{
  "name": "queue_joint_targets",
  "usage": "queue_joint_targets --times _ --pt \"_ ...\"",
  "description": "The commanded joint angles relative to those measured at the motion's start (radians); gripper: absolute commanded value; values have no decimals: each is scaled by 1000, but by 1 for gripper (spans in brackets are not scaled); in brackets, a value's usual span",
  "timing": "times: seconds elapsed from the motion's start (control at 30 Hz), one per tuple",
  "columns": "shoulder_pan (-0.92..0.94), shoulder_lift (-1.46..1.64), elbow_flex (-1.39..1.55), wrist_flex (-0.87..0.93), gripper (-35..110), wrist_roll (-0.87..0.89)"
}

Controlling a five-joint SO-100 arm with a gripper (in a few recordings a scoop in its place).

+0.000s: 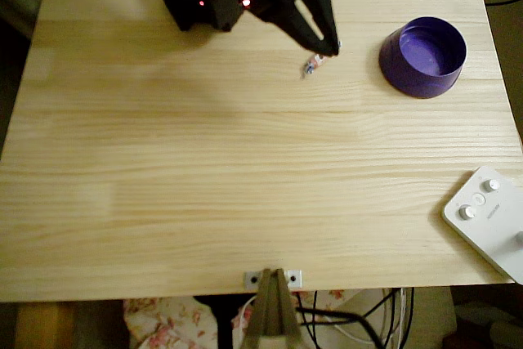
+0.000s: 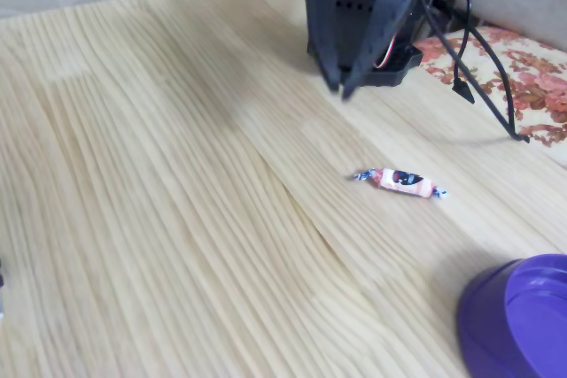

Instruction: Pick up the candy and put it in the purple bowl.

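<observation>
Jaws nearly closed (empty) above candy (image 2: 400, 181), purple bowl (image 1: 422, 56) nearby

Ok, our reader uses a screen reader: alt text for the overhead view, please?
A black robot arm's pincer hangs over a tiny pink-and-white wrapped candy on a pale wooden table. A round purple plastic bowl stands empty to the candy's right; a white button pad sits at the lower right edge.
</observation>
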Motion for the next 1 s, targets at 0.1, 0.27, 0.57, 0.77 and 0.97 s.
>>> queue_joint_targets --times 0.1,0.27,0.57,0.77,0.97 --pt "-78 -357 -284 -61 -1 -112" --pt "-101 -347 -275 -114 -1 -63" --pt "-210 -316 -241 -163 -1 -259" --pt "-250 -420 -327 -20 -1 -477" --pt "-262 -423 -327 18 0 -661"
